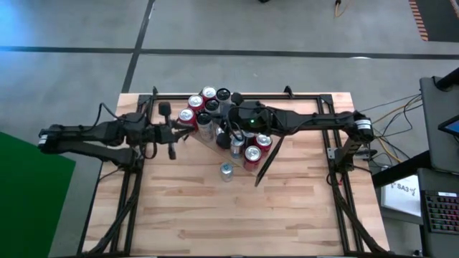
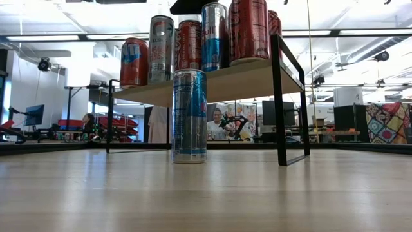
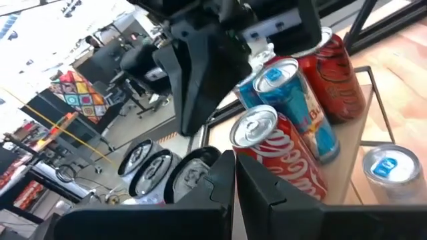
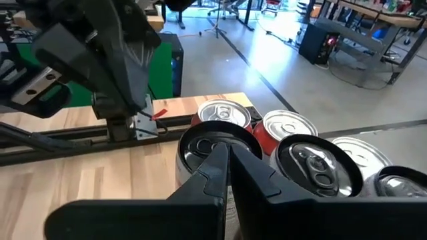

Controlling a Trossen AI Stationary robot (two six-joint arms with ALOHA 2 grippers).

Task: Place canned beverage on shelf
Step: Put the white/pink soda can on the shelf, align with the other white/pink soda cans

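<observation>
The shelf (image 2: 251, 77), a light-wood plank on black end frames, stands mid-table and carries several cans, red (image 1: 251, 153) and silver-blue (image 2: 214, 35). One silver-blue can (image 1: 226, 172) (image 2: 190, 116) stands upright on the tabletop before the shelf, touched by no gripper. My left gripper (image 1: 183, 135) (image 3: 235, 175) is shut and empty at shelf height beside the shelf's left end, pointing at the cans. My right gripper (image 1: 215, 120) (image 4: 227, 157) is shut over the cans at the shelf's far left, above a dark-topped can (image 4: 207, 141). My right gripper's shut fingertips (image 4: 220, 160) stand over the near rim of the dark-topped can's lid (image 4: 200, 143), coming nearly level from the table's right. Whether they touch the lid, I cannot tell.
Red and silver lids (image 4: 290, 127) crowd the shelf beside my right gripper. Black rails (image 1: 237, 97) run along the table's far edge and sides. Bare tabletop (image 1: 237, 215) lies toward the near edge. A green panel (image 1: 36, 193) stands left of the table.
</observation>
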